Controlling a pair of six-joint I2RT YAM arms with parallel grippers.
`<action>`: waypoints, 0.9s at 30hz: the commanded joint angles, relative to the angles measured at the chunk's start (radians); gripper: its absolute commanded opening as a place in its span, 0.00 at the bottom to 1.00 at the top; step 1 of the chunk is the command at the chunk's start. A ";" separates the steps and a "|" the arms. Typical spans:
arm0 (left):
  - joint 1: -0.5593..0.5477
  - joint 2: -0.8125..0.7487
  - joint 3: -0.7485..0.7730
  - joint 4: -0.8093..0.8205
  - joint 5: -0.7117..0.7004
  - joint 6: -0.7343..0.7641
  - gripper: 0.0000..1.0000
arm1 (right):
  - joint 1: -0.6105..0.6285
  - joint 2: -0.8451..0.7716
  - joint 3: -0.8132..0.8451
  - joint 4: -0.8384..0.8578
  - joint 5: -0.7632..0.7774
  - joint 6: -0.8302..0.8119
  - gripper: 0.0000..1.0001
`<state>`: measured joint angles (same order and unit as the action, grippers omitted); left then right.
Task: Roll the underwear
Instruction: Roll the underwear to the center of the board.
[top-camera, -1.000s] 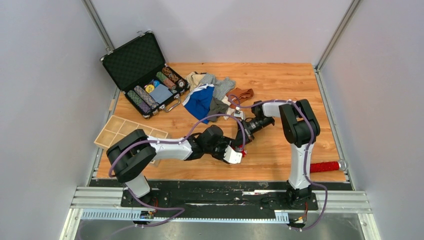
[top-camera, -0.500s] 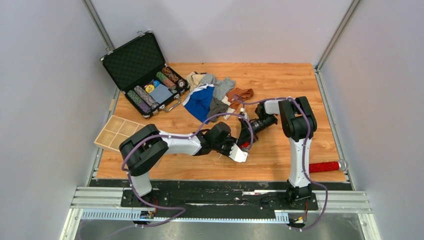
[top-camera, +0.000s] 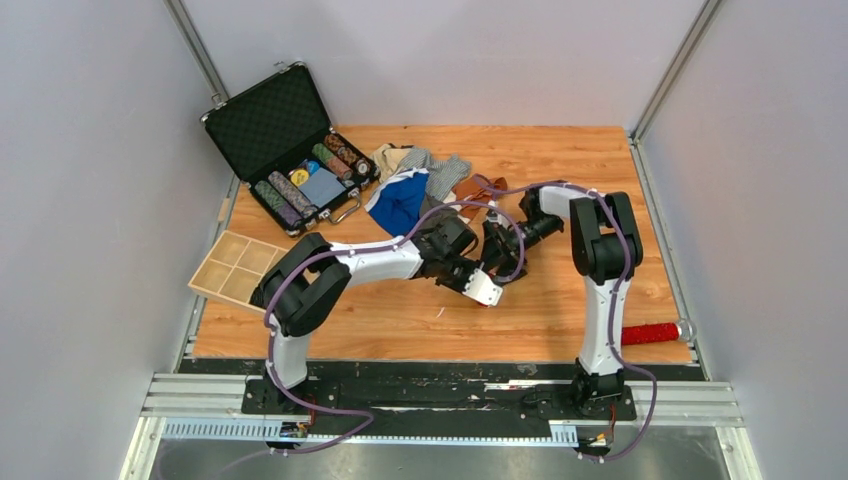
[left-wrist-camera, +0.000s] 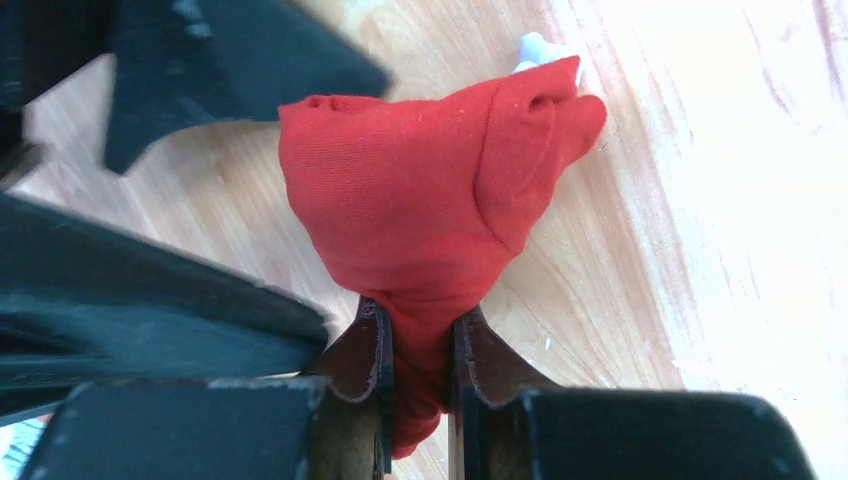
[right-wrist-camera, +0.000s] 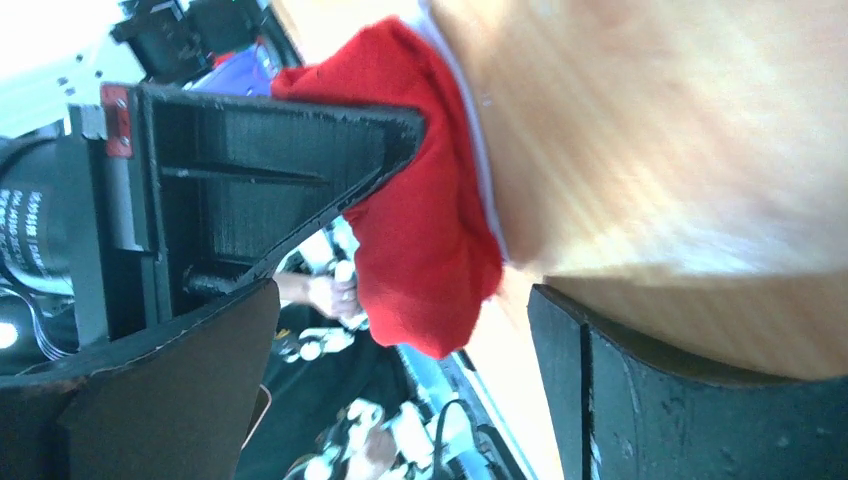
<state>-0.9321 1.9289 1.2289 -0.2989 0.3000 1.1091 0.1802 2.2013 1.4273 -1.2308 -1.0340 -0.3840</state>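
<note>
The red underwear (left-wrist-camera: 420, 200) is bunched into a small bundle just above the wooden table. My left gripper (left-wrist-camera: 420, 345) is shut on the bundle's lower end, with cloth squeezed between both pads. In the right wrist view the same red underwear (right-wrist-camera: 425, 240) hangs in front of my right gripper (right-wrist-camera: 400, 300), whose fingers stand wide open and apart from it. From above, both grippers meet at mid-table, left gripper (top-camera: 480, 272) and right gripper (top-camera: 503, 245), and they hide the red bundle. More underwear (top-camera: 420, 190) lies in a loose heap behind them.
An open black case of poker chips (top-camera: 300, 170) stands at the far left. A wooden compartment tray (top-camera: 235, 265) lies at the left edge. A long red bristly stick (top-camera: 650, 332) rests at the near right. Grey walls close in on both sides.
My right gripper opened wide and let go of the red underwear. My left gripper closed on it. Both grippers shifted farther from the bases, toward the heap.
</note>
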 joint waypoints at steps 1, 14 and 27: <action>-0.038 0.112 0.049 -0.287 0.111 0.015 0.00 | -0.072 -0.119 0.125 0.174 0.128 0.004 1.00; -0.027 0.178 0.190 -0.444 0.173 -0.163 0.00 | -0.289 -1.146 -0.531 0.955 0.398 -0.074 1.00; -0.020 0.269 0.303 -0.568 0.242 -0.296 0.00 | -0.260 -1.911 -0.894 0.320 0.006 -0.786 0.76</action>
<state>-0.9459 2.0895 1.5391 -0.6746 0.4953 0.9066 -0.0944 0.3820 0.5537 -0.6559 -0.8528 -0.8303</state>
